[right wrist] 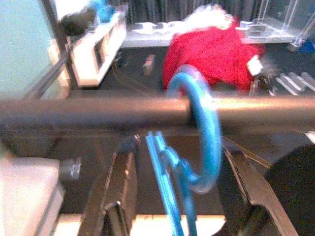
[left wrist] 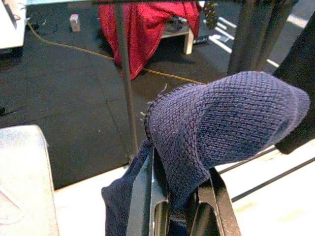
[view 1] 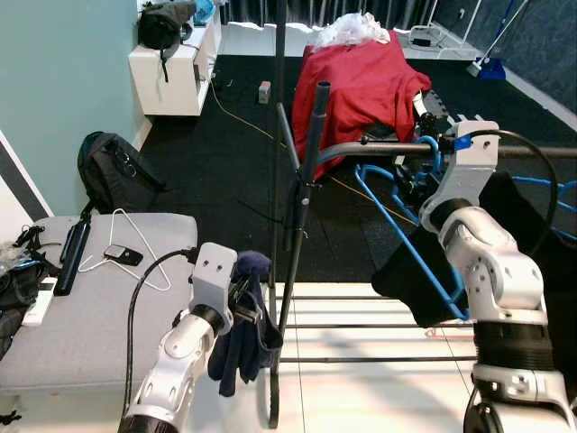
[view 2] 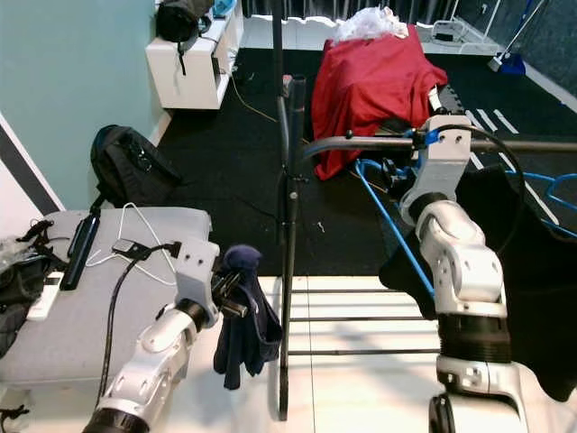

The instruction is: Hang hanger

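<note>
Blue wire hanger up at the grey rail of the clothes rack, hook looped over the bar, as the right wrist view makes plain. Right gripper just below the rail, black fingers spread to either side of the twisted neck; no contact visible, so judged open and not pinching. Raised that high presumably to bring the hook over the bar; spread, likely because the rail already bears the load.

Dark garment draped on the hanger, hanging down behind the right arm, below and farther away than the gripper. Hook curving up and over the rail, open end pointing back down toward the gripper. Long axis of the hanger slanting from the neck down toward the floor, so not level along the rail. Likely to swing once let go.

Left gripper low, well away from the right one, beside the rack's upright pole, pinched shut on a navy knitted cloth that droops over and below the fingers; kept aside, apparently to leave the rail free
</note>
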Controlling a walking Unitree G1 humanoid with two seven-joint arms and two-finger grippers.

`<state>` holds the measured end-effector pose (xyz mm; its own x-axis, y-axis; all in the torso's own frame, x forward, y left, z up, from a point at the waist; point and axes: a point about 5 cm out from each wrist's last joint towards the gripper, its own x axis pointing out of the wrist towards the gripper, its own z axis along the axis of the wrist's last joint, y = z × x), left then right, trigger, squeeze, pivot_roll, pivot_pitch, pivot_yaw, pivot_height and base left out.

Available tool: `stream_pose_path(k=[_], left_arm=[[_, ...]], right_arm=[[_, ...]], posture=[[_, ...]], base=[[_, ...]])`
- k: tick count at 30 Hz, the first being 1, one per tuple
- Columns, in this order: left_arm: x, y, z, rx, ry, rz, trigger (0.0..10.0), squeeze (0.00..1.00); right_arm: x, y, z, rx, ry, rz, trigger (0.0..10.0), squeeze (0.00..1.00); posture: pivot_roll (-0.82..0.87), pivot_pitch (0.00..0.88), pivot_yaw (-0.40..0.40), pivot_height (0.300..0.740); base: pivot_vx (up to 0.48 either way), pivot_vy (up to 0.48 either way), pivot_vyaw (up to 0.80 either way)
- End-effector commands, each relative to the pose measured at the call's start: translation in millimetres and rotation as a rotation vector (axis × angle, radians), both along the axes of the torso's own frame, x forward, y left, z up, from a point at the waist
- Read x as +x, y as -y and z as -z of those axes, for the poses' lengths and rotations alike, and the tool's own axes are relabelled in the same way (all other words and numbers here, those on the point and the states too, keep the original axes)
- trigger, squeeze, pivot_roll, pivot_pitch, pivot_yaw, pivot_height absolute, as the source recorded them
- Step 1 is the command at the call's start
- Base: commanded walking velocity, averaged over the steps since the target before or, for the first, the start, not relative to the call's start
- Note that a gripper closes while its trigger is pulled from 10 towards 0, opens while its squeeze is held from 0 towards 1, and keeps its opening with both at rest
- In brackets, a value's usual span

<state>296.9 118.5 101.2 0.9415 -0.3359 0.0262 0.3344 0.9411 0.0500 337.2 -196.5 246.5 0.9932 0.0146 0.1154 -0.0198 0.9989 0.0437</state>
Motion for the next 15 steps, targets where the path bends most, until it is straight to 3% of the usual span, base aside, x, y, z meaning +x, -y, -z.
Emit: stream_pose_path(k=[1, 3, 6, 10, 15], left_arm=[[-1.5, -0.4, -1.7, 0.017, 0.005, 0.014, 10.0, 0.0], [-1.5, -0.4, -1.7, 0.017, 0.005, 0.014, 10.0, 0.0], [-2.8, -0.5, -0.5, 0.026, 0.0, 0.017, 10.0, 0.0], [-3.5, -1.2, 0.2, 0.031, -0.003, 0.019, 10.0, 0.0], [-6.7, -5.7, 0.1, 0.03, -0.007, 0.017, 10.0, 0.0]], right_arm=[[-14.6, -10.1, -6.1, -0.002, 0.082, 0.018, 10.0, 0.0], [-14.6, -10.1, -6.1, -0.002, 0.082, 0.018, 10.0, 0.0], [-38.0, -16.4, -1.3, 0.002, 0.108, 0.072, 10.0, 0.0], [-46.9, -17.4, 0.3, -0.012, 0.108, 0.092, 10.0, 0.0], [-72.4, -14.6, 2.2, -0.073, 0.129, 0.138, 10.0, 0.0]], posture=[[-0.13, 0.087, -0.033, 0.74], [-0.13, 0.087, -0.033, 0.74], [-0.13, 0.087, -0.033, 0.74], [-0.14, 0.093, -0.03, 0.74], [-0.13, 0.096, -0.023, 0.74]], base=[[0.0, 0.0, 0.0], [0.0, 0.0, 0.0], [0.0, 0.0, 0.0], [0.0, 0.0, 0.0], [0.0, 0.0, 0.0]])
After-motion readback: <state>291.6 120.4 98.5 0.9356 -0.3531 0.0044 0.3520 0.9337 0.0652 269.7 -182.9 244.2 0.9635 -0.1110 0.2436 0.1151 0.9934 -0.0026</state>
